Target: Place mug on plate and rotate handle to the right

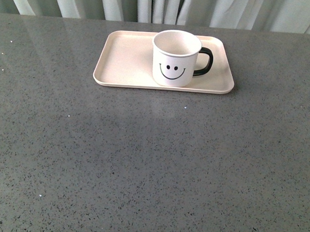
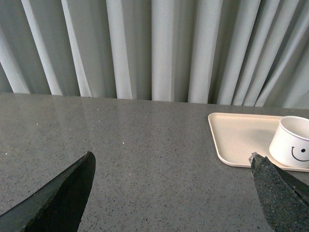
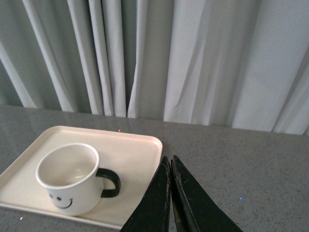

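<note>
The white mug (image 1: 175,58) with a black smiley face stands upright on the pale pink plate (image 1: 126,61) at the far middle of the table. Its black handle (image 1: 204,62) points to the right. Neither arm shows in the front view. In the left wrist view my left gripper (image 2: 171,162) is open over bare table, with the plate (image 2: 239,140) and mug (image 2: 292,145) off beside one fingertip. In the right wrist view my right gripper (image 3: 170,160) is shut on nothing, beside the plate's corner (image 3: 145,150); the mug (image 3: 70,176) and handle (image 3: 110,182) are apart from it.
Grey speckled tabletop (image 1: 153,162) spreads wide in front of the plate. Pale pleated curtains (image 1: 160,6) hang behind the table's far edge.
</note>
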Controlling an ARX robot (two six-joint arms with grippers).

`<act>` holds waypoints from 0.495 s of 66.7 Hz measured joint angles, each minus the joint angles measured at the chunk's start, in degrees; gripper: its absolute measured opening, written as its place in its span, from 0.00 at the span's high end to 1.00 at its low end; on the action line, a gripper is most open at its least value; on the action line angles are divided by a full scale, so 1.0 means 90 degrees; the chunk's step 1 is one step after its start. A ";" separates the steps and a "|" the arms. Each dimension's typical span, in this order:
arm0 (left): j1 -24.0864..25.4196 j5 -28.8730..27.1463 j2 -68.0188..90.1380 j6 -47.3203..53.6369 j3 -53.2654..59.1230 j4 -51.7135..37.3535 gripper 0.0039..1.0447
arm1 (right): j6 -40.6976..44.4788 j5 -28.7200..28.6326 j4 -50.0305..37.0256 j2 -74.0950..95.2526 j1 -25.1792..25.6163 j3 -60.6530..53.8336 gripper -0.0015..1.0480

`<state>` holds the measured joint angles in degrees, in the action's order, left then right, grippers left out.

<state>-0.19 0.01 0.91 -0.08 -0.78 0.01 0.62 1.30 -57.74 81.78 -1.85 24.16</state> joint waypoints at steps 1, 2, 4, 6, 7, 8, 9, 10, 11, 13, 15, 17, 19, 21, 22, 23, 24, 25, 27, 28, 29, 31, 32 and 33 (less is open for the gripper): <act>0.0000 0.0000 0.0000 0.0000 0.0000 0.0000 0.09 | 0.0000 -0.0090 -0.0005 -0.0080 0.0051 -0.0102 0.98; 0.0000 0.0000 0.0000 0.0000 0.0000 0.0000 0.09 | -0.0002 -0.0100 -0.0007 -0.0124 0.0070 -0.0158 0.98; 0.0000 0.0000 0.0000 0.0000 0.0000 0.0000 0.09 | -0.0002 -0.0124 -0.0012 -0.0243 0.0119 -0.0306 0.98; 0.0000 0.0000 0.0000 0.0000 0.0000 0.0000 0.09 | 0.0000 -0.0121 -0.0015 -0.0357 0.0158 -0.0452 0.98; 0.0000 0.0000 0.0000 0.0000 0.0000 0.0000 0.09 | -0.0002 -0.0119 -0.0015 -0.0418 0.0177 -0.0520 0.98; 0.0000 -0.0002 0.0000 0.0000 0.0000 0.0000 0.09 | -0.0002 -0.0121 -0.0015 -0.0459 0.0185 -0.0563 0.98; 0.0000 -0.0002 0.0000 0.0000 0.0000 0.0000 0.09 | -0.0002 -0.0117 -0.0015 -0.0539 0.0194 -0.0653 0.98; 0.0000 0.0000 0.0000 0.0000 0.0000 0.0000 0.09 | -0.0002 -0.0119 -0.0015 -0.0583 0.0199 -0.0695 0.98; 0.0000 0.0000 0.0000 0.0000 0.0000 0.0000 0.09 | -0.0002 -0.0126 -0.0012 -0.0685 0.0199 -0.0792 0.98; 0.0000 0.0000 0.0000 0.0000 0.0000 0.0000 0.09 | -0.0002 -0.0129 -0.0002 -0.0818 0.0199 -0.0906 0.98; 0.0000 0.0000 0.0000 0.0000 0.0000 0.0000 0.09 | -0.0002 -0.0136 0.0012 -0.0930 0.0199 -0.0996 0.98; 0.0000 0.0000 0.0000 0.0000 0.0000 0.0000 0.09 | -0.0002 -0.0143 0.0032 -0.1061 0.0199 -0.1100 0.98; 0.0000 0.0000 0.0000 0.0000 0.0000 0.0000 0.09 | -0.0002 -0.0143 0.0066 -0.1192 0.0199 -0.1197 0.98; 0.0000 0.0000 0.0000 0.0000 0.0000 0.0000 0.09 | -0.0002 -0.0141 0.0104 -0.1324 0.0202 -0.1290 0.98; 0.0000 0.0000 0.0000 0.0000 0.0000 0.0000 0.09 | -0.0002 -0.0138 0.0131 -0.1409 0.0202 -0.1350 0.98; 0.0000 0.0000 0.0000 0.0000 0.0000 0.0000 0.09 | -0.0002 -0.0138 0.0146 -0.1450 0.0202 -0.1382 0.98; 0.0000 0.0000 0.0000 0.0000 0.0000 0.0000 0.09 | -0.0002 -0.0136 0.0168 -0.1535 0.0202 -0.1435 0.98; 0.0000 0.0000 0.0000 0.0000 0.0000 0.0000 0.09 | -0.0002 -0.0141 0.0194 -0.1576 0.0202 -0.1464 0.98; 0.0000 0.0000 0.0000 0.0000 0.0000 0.0000 0.09 | -0.0002 -0.0141 0.0245 -0.1705 0.0202 -0.1545 0.98; 0.0000 0.0000 0.0000 0.0000 0.0000 0.0000 0.09 | -0.0002 -0.0143 0.0282 -0.1792 0.0202 -0.1598 0.98; 0.0000 0.0000 0.0000 0.0000 0.0000 0.0000 0.09 | -0.0002 -0.0143 0.0301 -0.1836 0.0202 -0.1622 0.98; 0.0000 0.0000 0.0000 0.0000 0.0000 0.0000 0.09 | -0.0002 -0.0143 0.0364 -0.1970 0.0202 -0.1700 0.98; 0.0000 0.0000 0.0000 0.0000 0.0000 0.0000 0.09 | -0.0002 -0.0143 0.0384 -0.2030 0.0202 -0.1751 0.98; 0.0000 0.0000 0.0000 0.0000 0.0000 0.0000 0.09 | -0.0005 -0.0143 0.0287 -0.2030 0.0202 -0.1824 0.98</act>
<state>-0.19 0.01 0.91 -0.08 -0.78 0.01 0.58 0.01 -55.16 63.51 -0.03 7.75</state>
